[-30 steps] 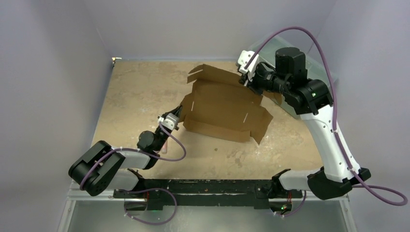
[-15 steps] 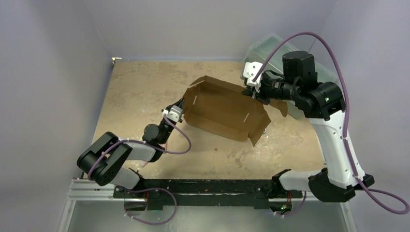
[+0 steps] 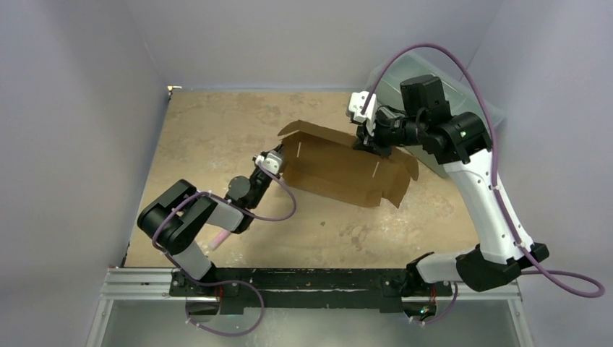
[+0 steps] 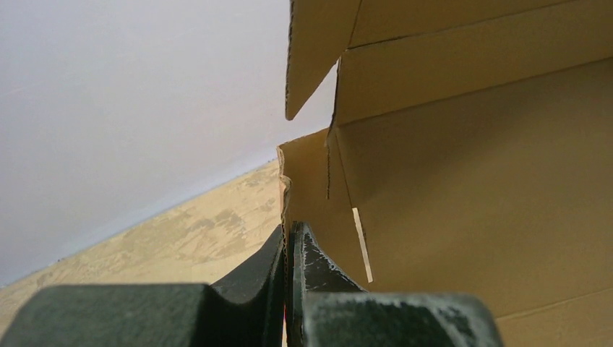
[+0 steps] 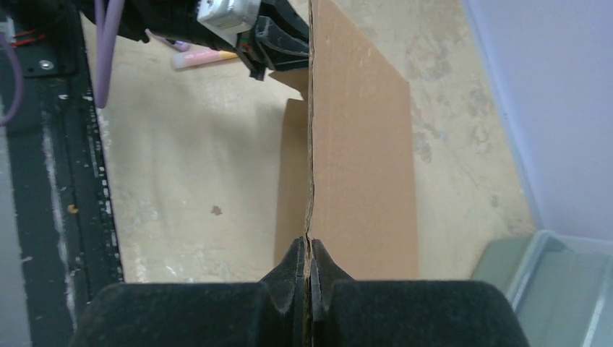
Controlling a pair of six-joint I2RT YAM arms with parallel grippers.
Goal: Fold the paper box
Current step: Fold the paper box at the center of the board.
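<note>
Okay, quick pass:
- Tabletop (image 3: 217, 137): tan, mottled and scuffed, with pale walls on three sides.
- Paper box (image 3: 340, 170): brown corrugated cardboard, partly folded. It sits right of centre on the tabletop, towards the far side, and stretches between my two arms. The long near wall stands up, the end flaps splay outward, and slots show in the panels. I can't tell whether the bottom touches the tabletop.
- Plastic toolbox (image 3: 470, 97): translucent grey-green, in the far right corner behind my right arm. It is just beside the paper box's right end.
- Right fingers (image 3: 363, 141): closed on the paper box's far edge near its right end. The wrist view shows both pads (image 5: 309, 249) pinching a thin cardboard edge (image 5: 361, 159), with the panel running straight away from the camera.
- Left fingers (image 3: 277, 160): closed on the paper box's left end. The left wrist view shows the tips (image 4: 289, 242) clamped tight on a vertical flap edge, with the box interior (image 4: 470, 181) opening to the right.
- Pink marker (image 3: 217, 237): lies flat on the tabletop by my left arm, well apart from the paper box.
</note>
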